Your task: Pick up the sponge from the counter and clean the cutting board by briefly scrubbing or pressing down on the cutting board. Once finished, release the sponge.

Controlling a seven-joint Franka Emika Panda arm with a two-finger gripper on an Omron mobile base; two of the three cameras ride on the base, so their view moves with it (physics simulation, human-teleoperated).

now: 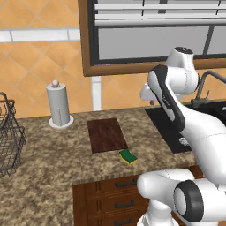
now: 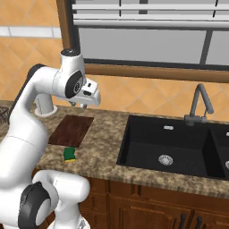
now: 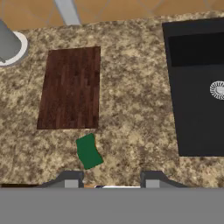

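We hang high above the counter (image 3: pixel 131 109), gripper (image 3: pixel 111 177) pointed straight down. It looks a survey pose, taken to get board and sponge in one look before descending.

Gripper state: the two fingertips (image 3: pixel 71 177) stand apart with nothing between them, the jaws open wide. We hold nothing.

Sponge (image 3: pixel 89 151): lies on the granite below us, just ahead of the left fingertip and a little inboard of it. Green face up. Its long axis runs roughly away from us toward the board, canted slightly. From the left base camera the yellow underlayer shows at its edge (image 1: pixel 128 156).

Cutting board (image 3: pixel 70 87): flat, just beyond the sponge, close but not touching. Long axis and grain run away from us, toward the wall.

Black sink basin (image 3: pixel 197 87) off to our right; paper towel holder (image 1: pixel 58 106) beyond the board, far left.

Judgement: pickup not yet begun; jaws should turn to span the sponge's short sides.
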